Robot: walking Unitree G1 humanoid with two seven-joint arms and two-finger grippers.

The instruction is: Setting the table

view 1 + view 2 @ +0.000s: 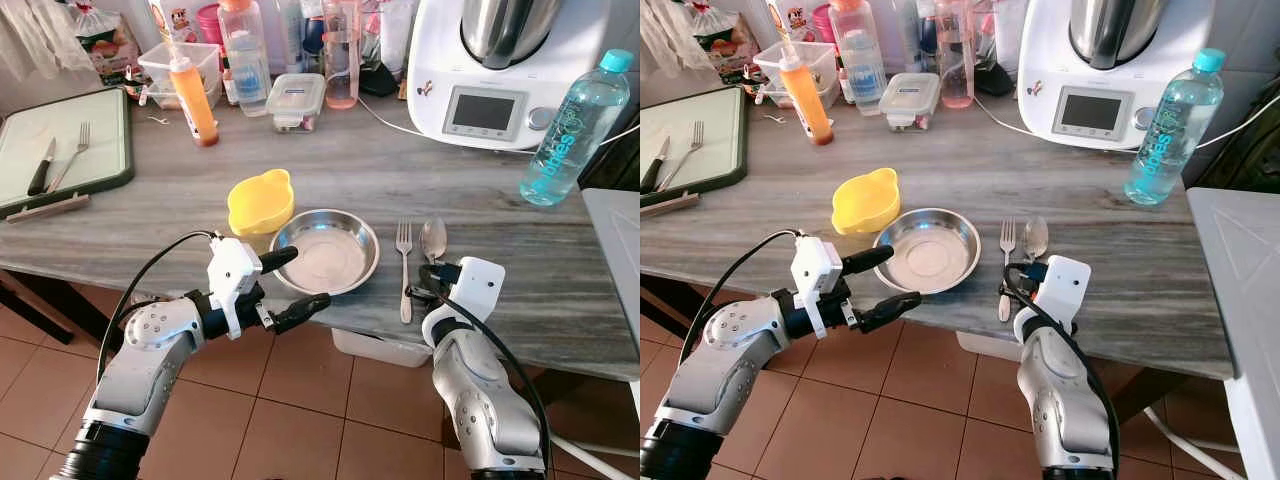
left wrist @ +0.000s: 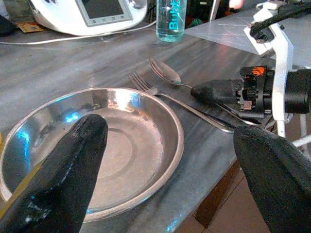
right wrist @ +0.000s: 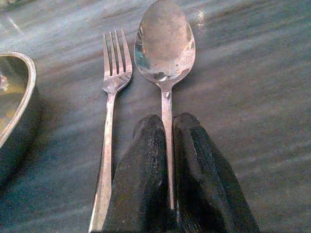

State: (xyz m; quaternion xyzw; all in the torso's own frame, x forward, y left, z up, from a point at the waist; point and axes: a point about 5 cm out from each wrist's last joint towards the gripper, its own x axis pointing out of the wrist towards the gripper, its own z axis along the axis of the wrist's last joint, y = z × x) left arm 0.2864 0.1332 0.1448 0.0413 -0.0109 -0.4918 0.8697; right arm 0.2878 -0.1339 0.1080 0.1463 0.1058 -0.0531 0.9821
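The right hand [image 3: 167,160] pinches the spoon [image 3: 164,43] handle, its long axis running away beside the fork [image 3: 112,97]. The left hand [image 1: 285,285] hovers spread near the plate [image 1: 325,250], probably idle.

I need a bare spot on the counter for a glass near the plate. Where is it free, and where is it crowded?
Bare counter lies behind the metal plate, up to the food box. More lies right of the spoon, toward the water bottle. Crowded: the back row of bottles, and the plate's left, where the yellow cup touches it.
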